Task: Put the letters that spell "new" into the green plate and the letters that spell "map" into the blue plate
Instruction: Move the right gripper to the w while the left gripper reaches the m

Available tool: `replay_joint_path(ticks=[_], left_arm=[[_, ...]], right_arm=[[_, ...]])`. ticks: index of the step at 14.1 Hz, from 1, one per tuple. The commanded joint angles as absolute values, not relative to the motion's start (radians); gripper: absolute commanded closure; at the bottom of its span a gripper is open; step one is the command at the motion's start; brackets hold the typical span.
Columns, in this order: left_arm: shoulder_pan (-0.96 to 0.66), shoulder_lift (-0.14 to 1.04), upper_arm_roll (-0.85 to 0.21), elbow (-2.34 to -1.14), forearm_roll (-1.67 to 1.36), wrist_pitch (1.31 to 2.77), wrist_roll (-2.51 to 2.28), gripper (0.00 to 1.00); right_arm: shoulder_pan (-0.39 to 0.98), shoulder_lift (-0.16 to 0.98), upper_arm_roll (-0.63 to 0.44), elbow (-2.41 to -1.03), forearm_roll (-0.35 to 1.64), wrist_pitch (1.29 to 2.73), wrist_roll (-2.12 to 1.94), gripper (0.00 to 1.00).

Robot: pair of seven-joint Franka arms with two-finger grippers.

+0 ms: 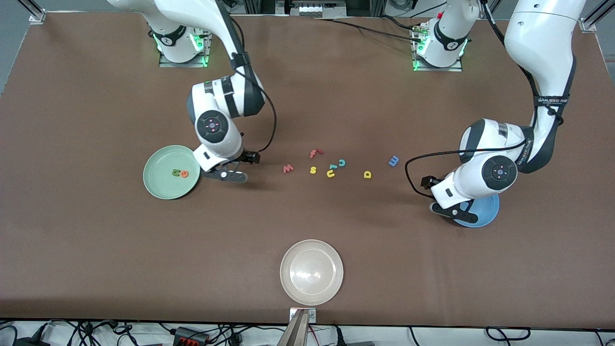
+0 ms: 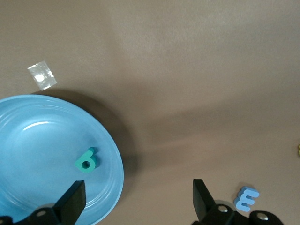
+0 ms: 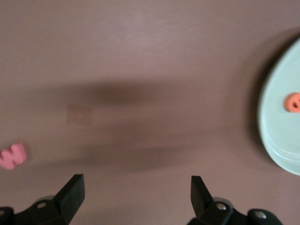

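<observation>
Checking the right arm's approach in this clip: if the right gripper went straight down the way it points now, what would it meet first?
Probably bare table. The open right gripper points down beside the green plate, with the pink w off to one side; nothing lies between its fingers, though depth is hard to judge.

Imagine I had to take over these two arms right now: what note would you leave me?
Right gripper: fingers open, empty, over bare table beside the green plate.
Left gripper: fingers open, empty, over the rim of the blue plate.
Done: olive-green n and orange e lie in the green plate; teal letter lies in the blue plate.
Left: red-pink w goes to the green plate; blue m and yellow bowl-and-stem letter go to the blue plate. All three lie on the table.
Leave the other loose letters and the whitish plate alone.
</observation>
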State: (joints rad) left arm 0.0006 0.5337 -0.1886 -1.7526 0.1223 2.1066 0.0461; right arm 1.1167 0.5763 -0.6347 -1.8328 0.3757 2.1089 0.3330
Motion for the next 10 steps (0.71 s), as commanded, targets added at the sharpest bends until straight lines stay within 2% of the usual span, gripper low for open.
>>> replay_joint_path(ticks=[1,6,10], left_arm=[[0.009,0.525,-0.193,-1.752,0.146,2.097,0.124,0.00],[0.005,0.526,-0.193,-1.729,0.147,2.099,0.159,0.00],[0.005,0.517,-0.195,-1.727,0.147,2.091,0.182,0.00]], right_arm=[[1.126,0.591,-0.598,-1.802,0.385,2.106,0.096,0.00],[1.115,0.601,-0.565,-1.738,0.397,2.095,-0.190,0.00],[1.086,0.624,-0.554,-1.689,0.426,2.095,-0.568,0.00]])
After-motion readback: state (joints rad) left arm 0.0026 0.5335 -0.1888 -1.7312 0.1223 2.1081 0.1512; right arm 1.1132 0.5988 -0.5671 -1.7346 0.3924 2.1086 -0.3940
